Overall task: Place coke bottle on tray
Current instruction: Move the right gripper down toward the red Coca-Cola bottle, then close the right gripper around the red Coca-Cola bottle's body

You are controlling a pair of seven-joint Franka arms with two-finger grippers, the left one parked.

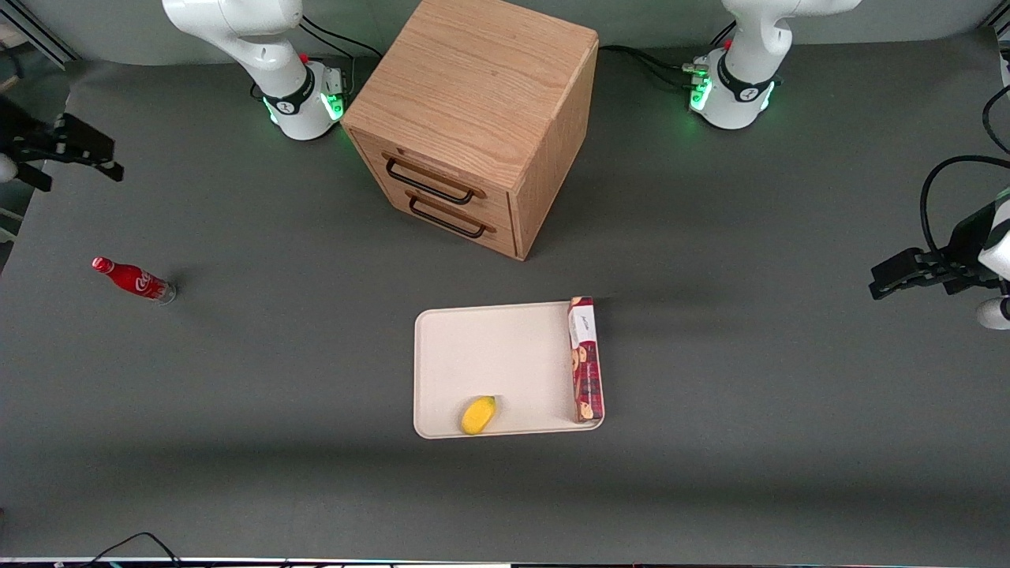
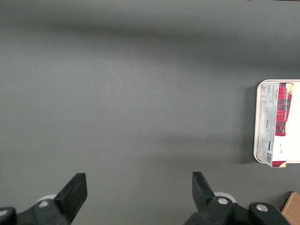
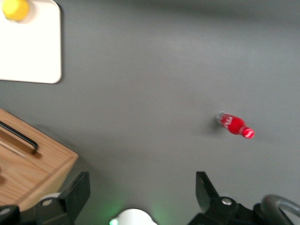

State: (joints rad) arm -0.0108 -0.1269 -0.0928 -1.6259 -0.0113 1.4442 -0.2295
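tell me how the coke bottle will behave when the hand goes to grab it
The coke bottle looks slim, round and upright, so it would probably tip at a nudge and then roll. Its glossy surface may be slippery. The hand is open, up off the table and farther from the front camera than the bottle.

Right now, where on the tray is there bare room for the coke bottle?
The tray is bare between the cookie box along one rim and the opposite rim, farther from the front camera than the yellow fruit. The coke bottle stands on the table; the open gripper hovers nearby.
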